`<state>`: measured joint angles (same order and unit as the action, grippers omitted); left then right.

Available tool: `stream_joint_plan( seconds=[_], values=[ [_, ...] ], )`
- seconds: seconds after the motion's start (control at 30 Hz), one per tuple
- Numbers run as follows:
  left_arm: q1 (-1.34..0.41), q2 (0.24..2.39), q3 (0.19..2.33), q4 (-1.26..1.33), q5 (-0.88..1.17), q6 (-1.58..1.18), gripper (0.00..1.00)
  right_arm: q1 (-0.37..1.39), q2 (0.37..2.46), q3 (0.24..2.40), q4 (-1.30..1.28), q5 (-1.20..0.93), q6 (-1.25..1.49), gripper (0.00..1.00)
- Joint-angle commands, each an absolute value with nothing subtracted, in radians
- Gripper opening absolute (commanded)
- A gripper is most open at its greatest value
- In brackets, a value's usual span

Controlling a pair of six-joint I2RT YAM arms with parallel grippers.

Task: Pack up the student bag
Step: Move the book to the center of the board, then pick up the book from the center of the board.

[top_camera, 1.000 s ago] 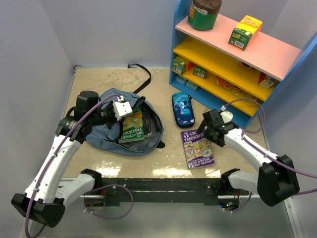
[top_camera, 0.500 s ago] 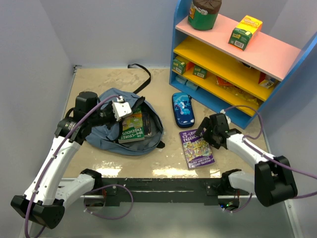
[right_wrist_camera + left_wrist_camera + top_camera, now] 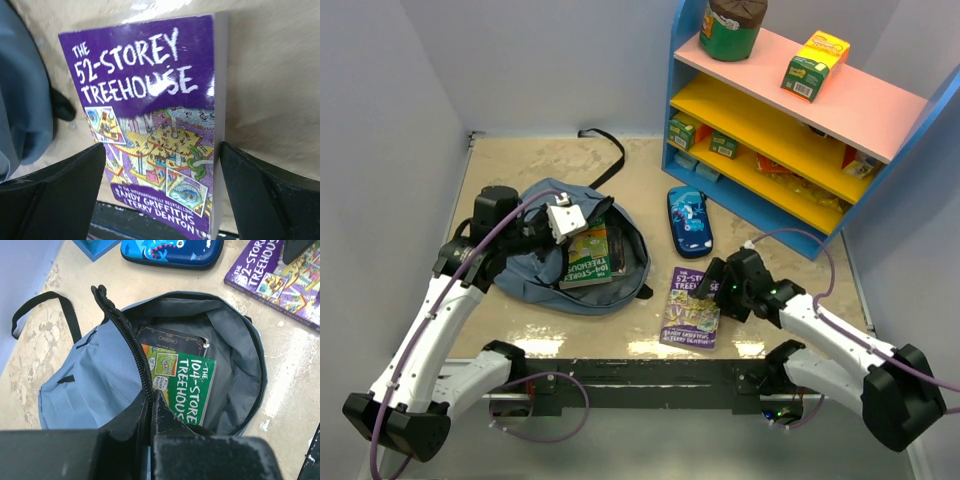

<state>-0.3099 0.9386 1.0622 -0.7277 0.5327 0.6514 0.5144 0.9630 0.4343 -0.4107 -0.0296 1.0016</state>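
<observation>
Slate-blue fabric is what we are starting from: the student bag (image 3: 532, 285) is lying on the table (image 3: 520, 160), left of centre, its mouth gaping toward the right. Inside it a green paperback (image 3: 185, 390) is resting on top of a dark book (image 3: 172, 337), with slack lining showing beside them.

We are holding the bag's upper zipper edge in the left gripper (image 3: 151, 402), whose jaws are pressed together on the fabric and lifting that lip so the opening is standing clear.

Moving outward, a purple paperback (image 3: 692, 312) is lying flat on the table just right of the bag, near the front edge. We are sliding it leftward with the right gripper (image 3: 162, 147), the jaws spread wide, one finger at each long side.

Farther back, a dark-blue pencil case (image 3: 689, 222) is sitting between the bag and the shelf unit (image 3: 770, 150).

We are judging the step in hand to be picking up the second paperback, with two books already in.

Next, we are expecting to need the jaws brought in across the book's width. A thin, flat book is offering little edge to catch, so a low approach or a tip onto its spine looks wise. The carry would then be going leftward into the held-open mouth.
</observation>
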Motion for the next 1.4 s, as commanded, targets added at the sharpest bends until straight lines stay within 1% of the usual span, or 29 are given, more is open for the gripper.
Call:
stream_joint_plan(
  seconds=[0.0, 0.17, 0.43, 0.53, 0.7, 0.8, 0.83, 0.9, 1.0, 1.1, 1.13, 1.2, 1.23, 1.27, 1.3, 1.33, 1.37],
  values=[
    [-0.313, 0.911, 1.045, -0.641, 0.581, 0.626, 0.0, 0.61, 1.003, 0.535, -0.388, -0.005, 1.106, 0.99],
    [-0.314, 0.905, 1.009, -0.631, 0.612, 0.618, 0.0, 0.681, 1.075, 0.632, -0.345, 0.021, 1.138, 0.99],
    [-0.341, 0.925, 0.959, -0.597, 0.653, 0.603, 0.0, 0.768, 1.157, 0.597, -0.132, -0.023, 1.247, 0.99],
    [-0.347, 0.928, 0.954, -0.588, 0.663, 0.6, 0.0, 0.813, 1.177, 0.624, -0.14, -0.006, 1.249, 0.99],
    [-0.348, 0.931, 0.957, -0.58, 0.669, 0.595, 0.0, 0.85, 1.14, 0.644, -0.133, 0.046, 1.235, 0.98],
    [-0.348, 0.936, 0.972, -0.587, 0.667, 0.598, 0.0, 0.856, 1.155, 0.614, -0.141, 0.08, 1.227, 0.89],
    [-0.348, 0.939, 0.977, -0.591, 0.666, 0.598, 0.0, 0.857, 1.164, 0.603, -0.147, 0.089, 1.226, 0.81],
    [-0.348, 0.943, 0.991, -0.598, 0.663, 0.601, 0.0, 0.861, 1.184, 0.569, -0.158, 0.123, 1.227, 0.72],
    [-0.35, 0.946, 1.006, -0.607, 0.658, 0.607, 0.0, 0.861, 1.187, 0.528, -0.143, 0.132, 1.233, 0.65],
    [-0.348, 0.951, 1.017, -0.62, 0.652, 0.617, 0.0, 0.862, 1.175, 0.517, -0.144, 0.127, 1.235, 0.54],
    [-0.348, 0.951, 1.02, -0.623, 0.649, 0.618, 0.0, 0.862, 1.161, 0.517, -0.146, 0.13, 1.232, 0.46],
    [-0.348, 0.951, 1.025, -0.627, 0.646, 0.623, 0.0, 0.862, 1.143, 0.522, -0.156, 0.14, 1.226, 0.35],
    [-0.348, 0.953, 1.029, -0.629, 0.644, 0.624, 0.0, 0.861, 1.132, 0.522, -0.161, 0.143, 1.22, 0.23],
    [-0.348, 0.953, 1.029, -0.633, 0.641, 0.624, 0.0, 0.862, 1.112, 0.526, -0.166, 0.155, 1.216, 0.17],
    [-0.348, 0.953, 1.034, -0.635, 0.64, 0.627, 0.0, 0.861, 1.103, 0.537, -0.175, 0.159, 1.212, 0.07],
    [-0.348, 0.951, 1.035, -0.635, 0.635, 0.627, 0.0, 0.862, 1.092, 0.544, -0.178, 0.163, 1.206, 0.02],
    [-0.348, 0.951, 1.037, -0.638, 0.631, 0.627, 0.0, 0.862, 1.071, 0.557, -0.186, 0.176, 1.197, 0.0]
  ],
)
